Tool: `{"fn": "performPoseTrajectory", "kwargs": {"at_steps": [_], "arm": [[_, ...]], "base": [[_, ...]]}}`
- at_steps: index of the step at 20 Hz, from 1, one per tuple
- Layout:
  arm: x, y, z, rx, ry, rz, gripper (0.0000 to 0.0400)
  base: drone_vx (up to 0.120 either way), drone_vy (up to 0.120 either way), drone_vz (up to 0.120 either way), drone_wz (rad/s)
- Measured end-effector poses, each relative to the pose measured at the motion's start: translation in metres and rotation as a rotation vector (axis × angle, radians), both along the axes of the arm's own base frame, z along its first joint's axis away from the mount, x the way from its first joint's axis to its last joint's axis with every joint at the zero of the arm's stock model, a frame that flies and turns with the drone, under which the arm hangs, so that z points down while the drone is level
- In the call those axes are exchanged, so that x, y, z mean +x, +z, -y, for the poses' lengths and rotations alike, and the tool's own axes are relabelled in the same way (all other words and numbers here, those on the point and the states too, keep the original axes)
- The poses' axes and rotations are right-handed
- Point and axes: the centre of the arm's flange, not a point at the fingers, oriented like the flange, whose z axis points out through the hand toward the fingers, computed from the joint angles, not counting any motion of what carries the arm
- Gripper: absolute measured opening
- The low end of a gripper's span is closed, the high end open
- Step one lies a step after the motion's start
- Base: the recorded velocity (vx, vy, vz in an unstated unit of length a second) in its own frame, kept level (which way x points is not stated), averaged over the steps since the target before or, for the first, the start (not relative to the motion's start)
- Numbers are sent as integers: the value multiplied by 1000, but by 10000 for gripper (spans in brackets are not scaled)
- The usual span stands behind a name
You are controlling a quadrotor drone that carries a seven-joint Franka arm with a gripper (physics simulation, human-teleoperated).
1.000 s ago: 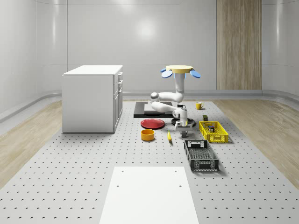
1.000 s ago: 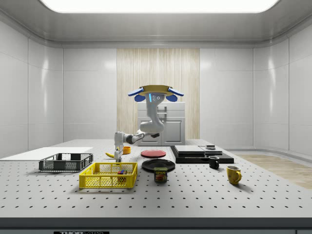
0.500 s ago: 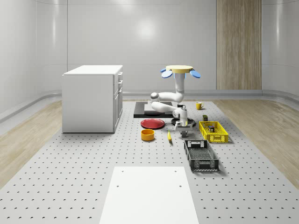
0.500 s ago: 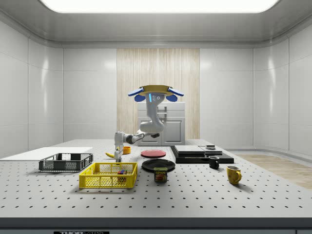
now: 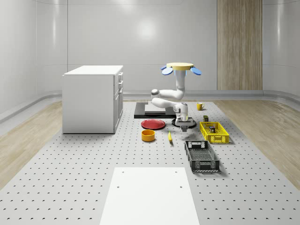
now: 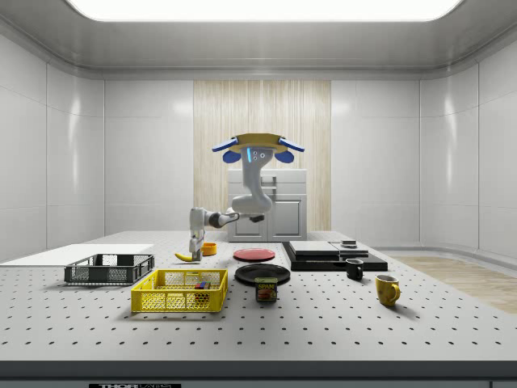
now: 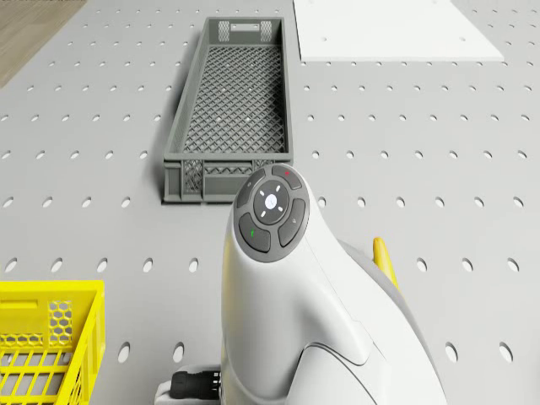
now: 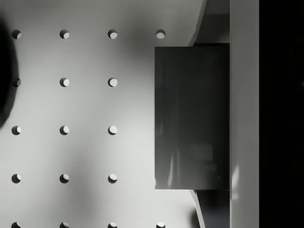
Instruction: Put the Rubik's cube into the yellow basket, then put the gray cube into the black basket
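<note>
The whole-scene camera looks down the desk (image 5: 70,178) from one end, far off. The side camera sits low at its edge; both take in the drone (image 5: 181,67) and baskets. The drone camera looks steeply down past the arm (image 7: 287,287); the wrist camera is very close above the desk.

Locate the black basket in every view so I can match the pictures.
Whole-scene view: black basket, right of centre, nearest the camera.
Side view: black basket at that view's far left.
Drone view: black basket beyond the arm.
Shared landmark: yellow basket beside it.

2 baskets (image 5: 213,132), 2 mugs (image 6: 387,289), 2 plates (image 5: 153,124), 1 bowl (image 5: 148,135), 1 banana (image 5: 169,137).
</note>
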Motion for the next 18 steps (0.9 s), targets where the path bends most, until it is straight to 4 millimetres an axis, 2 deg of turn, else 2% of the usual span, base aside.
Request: {"fn": "performPoseTrajectory", "kwargs": {"at_steps": [5,7,13,18], "arm": [[0,-4,0,0,0,0,250],[0,-4,0,0,0,0,250],[0,-5,0,0,0,0,250],[0,-5,0,0,0,0,250]], "base": [[0,0,112,0],[20,0,20,0],[120,0,0,0],[120,112,0,0]]}}
